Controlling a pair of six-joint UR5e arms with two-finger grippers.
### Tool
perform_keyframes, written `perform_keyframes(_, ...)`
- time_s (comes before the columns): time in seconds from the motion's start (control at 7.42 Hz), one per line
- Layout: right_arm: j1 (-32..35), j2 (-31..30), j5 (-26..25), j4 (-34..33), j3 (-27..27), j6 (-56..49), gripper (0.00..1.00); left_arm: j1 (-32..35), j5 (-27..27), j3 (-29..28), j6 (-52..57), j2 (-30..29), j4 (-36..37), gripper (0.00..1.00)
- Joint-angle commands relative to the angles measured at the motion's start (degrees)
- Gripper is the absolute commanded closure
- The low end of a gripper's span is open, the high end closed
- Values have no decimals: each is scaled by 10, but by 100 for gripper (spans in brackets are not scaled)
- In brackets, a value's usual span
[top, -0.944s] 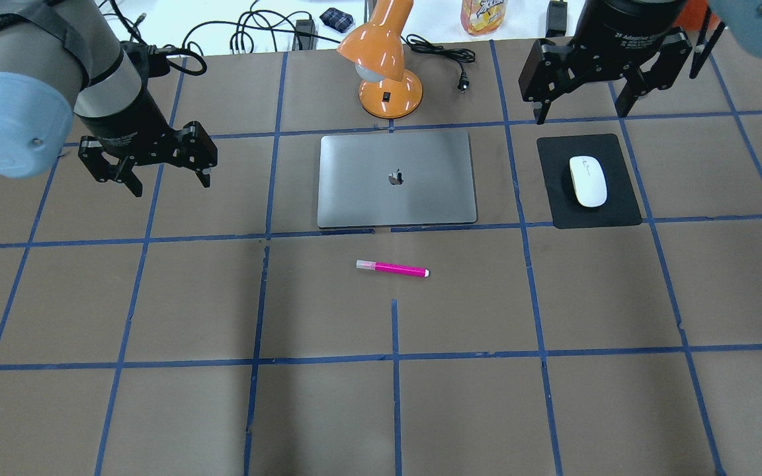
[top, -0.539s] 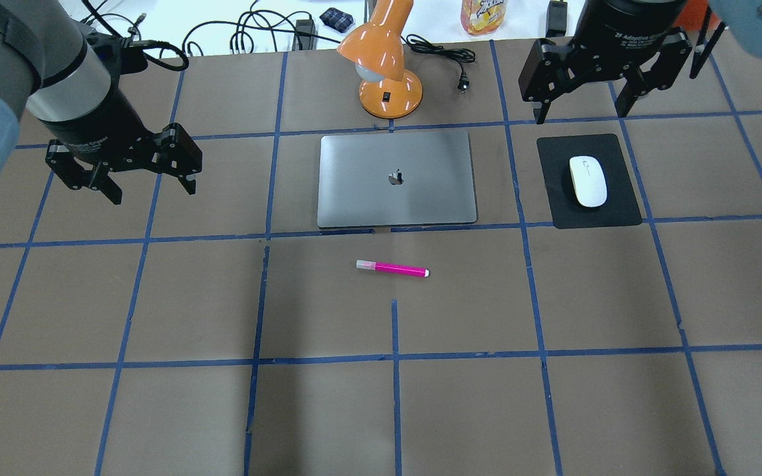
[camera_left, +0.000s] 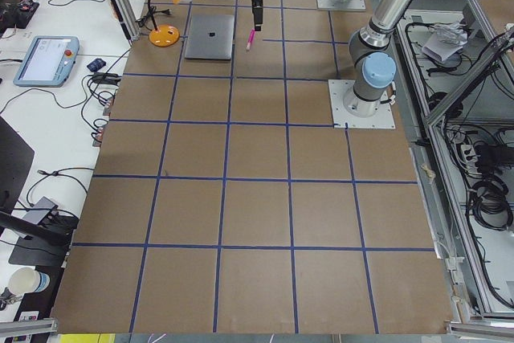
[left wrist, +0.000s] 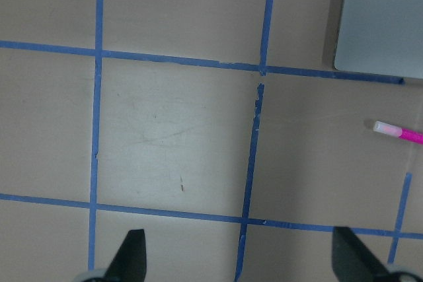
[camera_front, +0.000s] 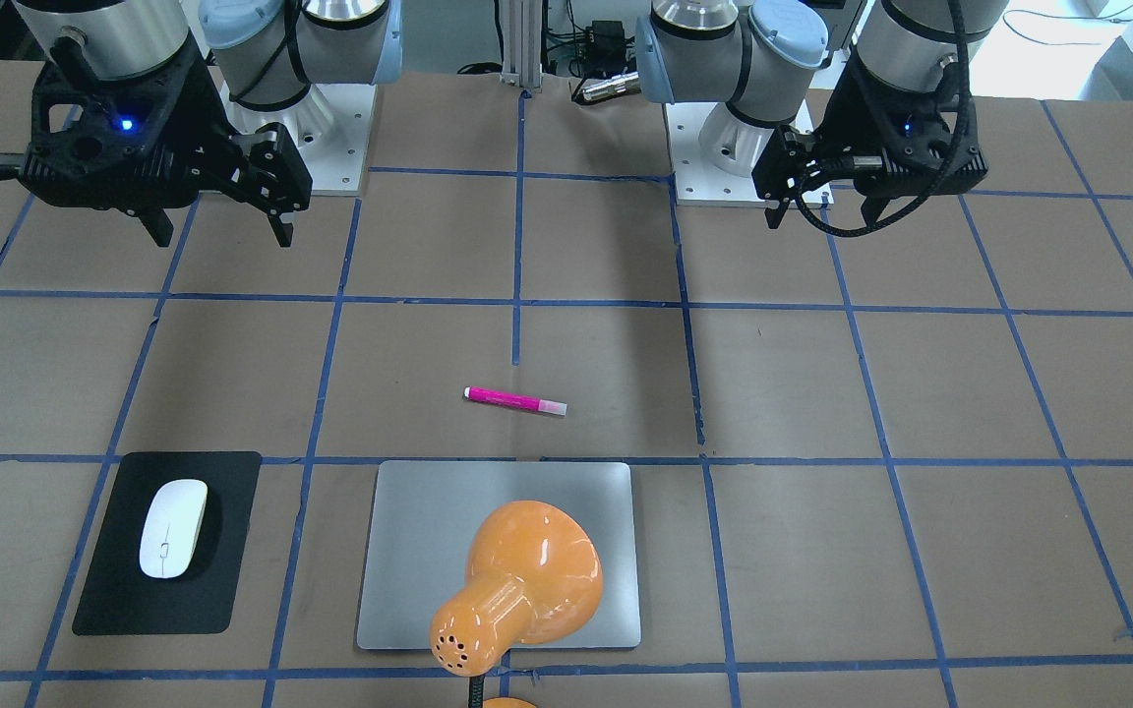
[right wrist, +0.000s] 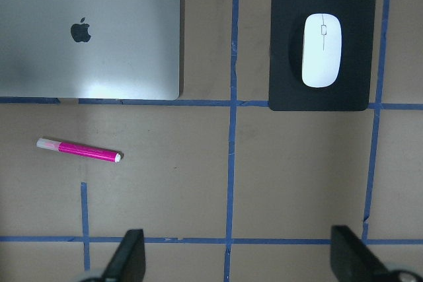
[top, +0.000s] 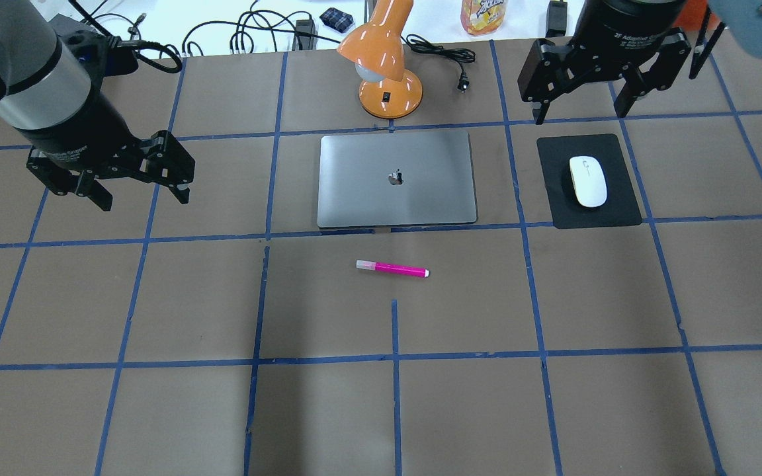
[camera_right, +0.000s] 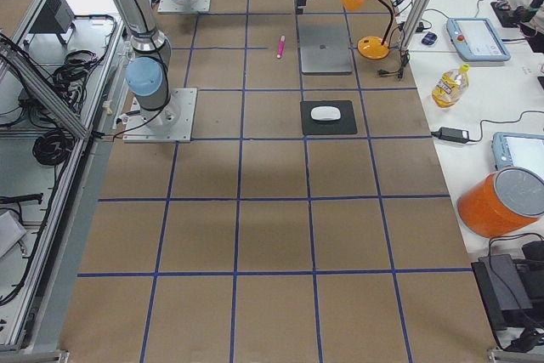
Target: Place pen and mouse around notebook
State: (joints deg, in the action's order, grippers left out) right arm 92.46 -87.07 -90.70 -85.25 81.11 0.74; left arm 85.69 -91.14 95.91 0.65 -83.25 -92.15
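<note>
Both of our grippers are empty, jaws spread wide. Our left end effector (top: 144,198) hangs well off the notebook's (top: 397,178) left side, and our right end effector (top: 579,114) hovers just past its near right corner. The mouse (top: 587,181) sits on a black mat (top: 619,208) right of the notebook. The pen (top: 392,268) lies flat on the worktop (top: 156,297), just off the notebook's robot-side edge. Both flank it, so we'd call the layout done, arms standing clear to avoid nudging anything.

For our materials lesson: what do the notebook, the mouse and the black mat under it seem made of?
The notebook looks like satin-finished metal, probably aluminium: silver-grey with soft, dull reflections. The mouse seems glossy white plastic, smooth and evenly bright. The mat looks matte black, perhaps fabric or rubber; it shows no shine.
</note>
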Motion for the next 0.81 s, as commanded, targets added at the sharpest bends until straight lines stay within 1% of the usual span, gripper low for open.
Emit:
perform_keyframes(0.0,0,0,1,0,0,0,0,1,2,0,1,3,-2,0)
perform_keyframes(0.67,0,0,0,0,0,0,0,0,3,9,0,8,-6,0)
